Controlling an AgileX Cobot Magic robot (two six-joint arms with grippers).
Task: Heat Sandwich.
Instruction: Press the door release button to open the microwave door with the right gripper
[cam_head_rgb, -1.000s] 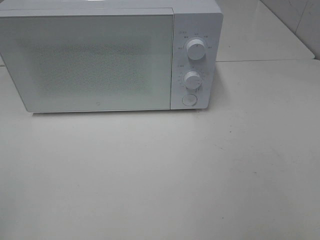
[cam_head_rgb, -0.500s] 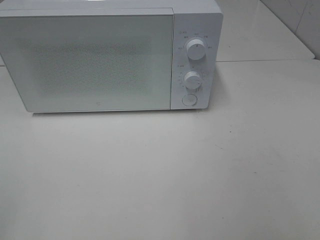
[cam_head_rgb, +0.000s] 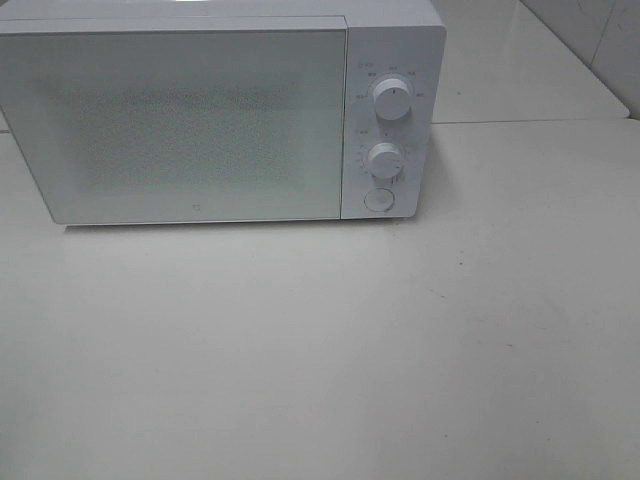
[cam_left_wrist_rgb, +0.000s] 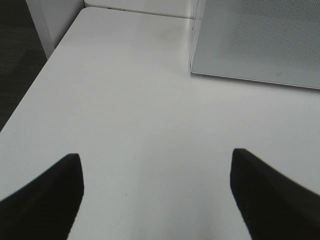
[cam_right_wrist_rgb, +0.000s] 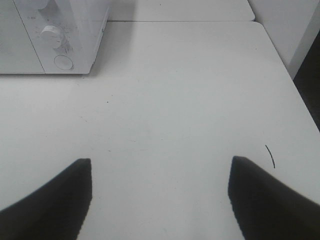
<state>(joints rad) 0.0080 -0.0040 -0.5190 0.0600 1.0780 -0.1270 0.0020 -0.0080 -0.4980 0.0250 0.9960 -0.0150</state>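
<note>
My left fingers (cam_left_wrist_rgb: 50, 200) are spread as wide as they go and have hold of nothing; they hang over the bare white desk (cam_head_rgb: 320, 350), with only its surface between the two dark tips. My right fingers (cam_right_wrist_rgb: 270, 200) are spread just as wide, likewise with nothing in them, above the desk on the other side. Neither pair shows in the high view.

The microwave (cam_head_rgb: 200, 120) stands at the back of the desk, white, with its door (cam_head_rgb: 190, 125) shut; the frosted, speckled panel hides whatever is inside. On the control strip to the right of the door sit the upper knob (cam_head_rgb: 392, 98), the lower knob (cam_head_rgb: 385, 160) below it, and the round button (cam_head_rgb: 378, 200) at the foot.

From my left wrist I see the lower corner of the door and, past the desk's edge, dark floor (cam_left_wrist_rgb: 15, 60). From my right wrist I see the control strip, and a short, curved dark mark (cam_right_wrist_rgb: 270, 156) on the desk near my fingers.

The sandwich shows in none of my views; I cannot tell where it is.
</note>
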